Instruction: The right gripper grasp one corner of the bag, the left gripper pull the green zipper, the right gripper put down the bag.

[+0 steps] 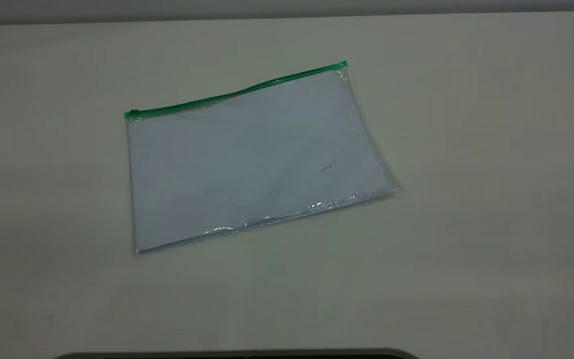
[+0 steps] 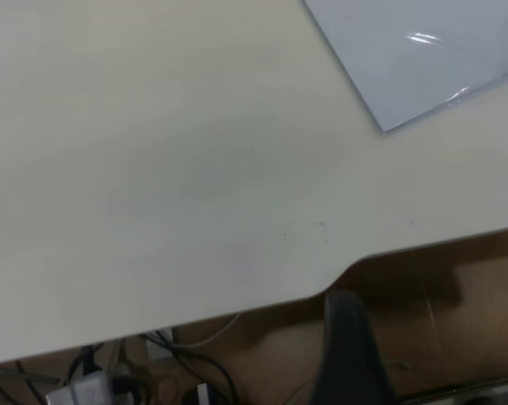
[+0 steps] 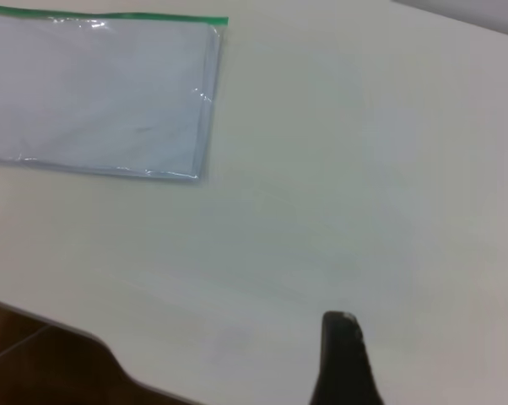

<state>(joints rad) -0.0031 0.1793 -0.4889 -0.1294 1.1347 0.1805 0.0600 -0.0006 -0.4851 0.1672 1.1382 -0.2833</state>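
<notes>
The bag (image 1: 257,159) lies flat on the table, a clear pouch with pale blue-white sheets inside. The green zipper (image 1: 237,92) runs along its far long edge, with the slider tab (image 1: 134,112) at the left end. Neither gripper shows in the exterior view. In the left wrist view the left gripper (image 2: 345,297) is a single dark tip over the table's near edge, far from the bag's corner (image 2: 423,59). In the right wrist view the right gripper (image 3: 340,321) is a single dark tip above bare table, well away from the bag (image 3: 94,93) and zipper (image 3: 110,14). Both hold nothing.
The pale table (image 1: 466,149) spreads wide on all sides of the bag. Its near edge has a notch (image 2: 338,278), with cables (image 2: 110,380) and brown floor below. A dark rim (image 1: 237,354) shows at the bottom of the exterior view.
</notes>
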